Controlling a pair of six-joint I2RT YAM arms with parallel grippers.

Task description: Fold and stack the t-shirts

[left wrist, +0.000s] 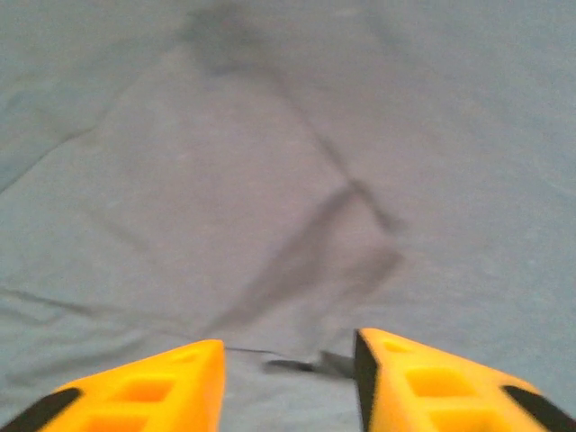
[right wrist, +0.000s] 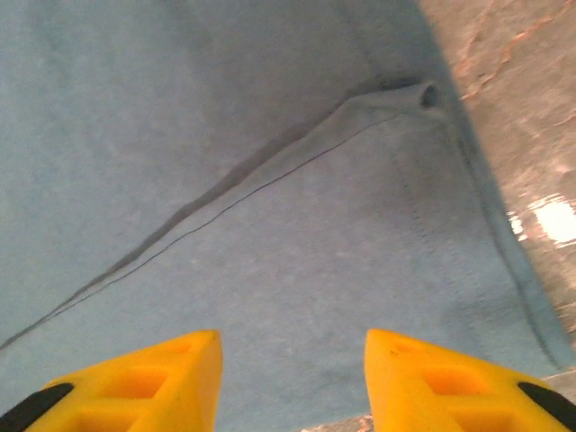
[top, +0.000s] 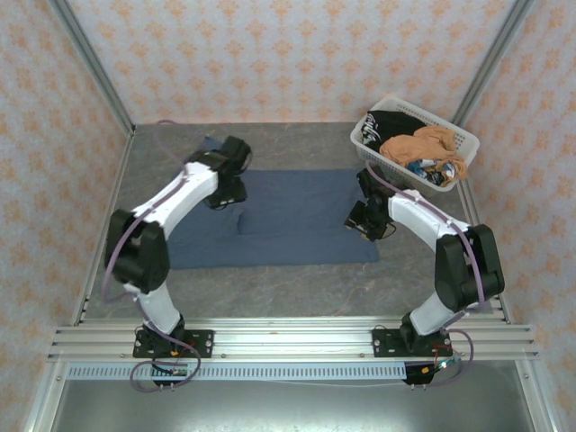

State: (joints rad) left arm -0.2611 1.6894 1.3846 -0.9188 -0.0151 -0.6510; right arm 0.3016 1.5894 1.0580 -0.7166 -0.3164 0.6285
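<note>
T-shirts sit in two places. A plain slate-blue shirt (top: 288, 225) lies spread flat in the middle of the grey bench (top: 270, 288), between the two arms. It forms a wide rectangle running left to right, with a faint crease line across its near half. A black shirt with white print (top: 396, 121) and an orange-tan shirt (top: 427, 144) are bunched together in a white lattice basket (top: 433, 118) at the far right corner of the bench, the orange-tan one heaped on the near side of the black one.

From above, the left arm (top: 171, 202) reaches over the far left edge of the blue shirt, and the right arm (top: 432, 225) bends in over the shirt's right edge, just near of the basket.

In the left wrist view the left jaws stand moderately apart, with nothing between the yellow fingers (left wrist: 135, 387). Blue cloth lies below them, crossed by soft dark folds, and a small dark tuck sits just beyond the tips.

In the right wrist view the right jaws are likewise parted to a middling width, and the yellow fingers (right wrist: 135, 382) grip nothing. Under them lies blue cloth with a long diagonal folded edge that ends in a small rolled opening at the far right. The shirt's stitched hem runs down the right side, with bare marbled bench beside it.
</note>
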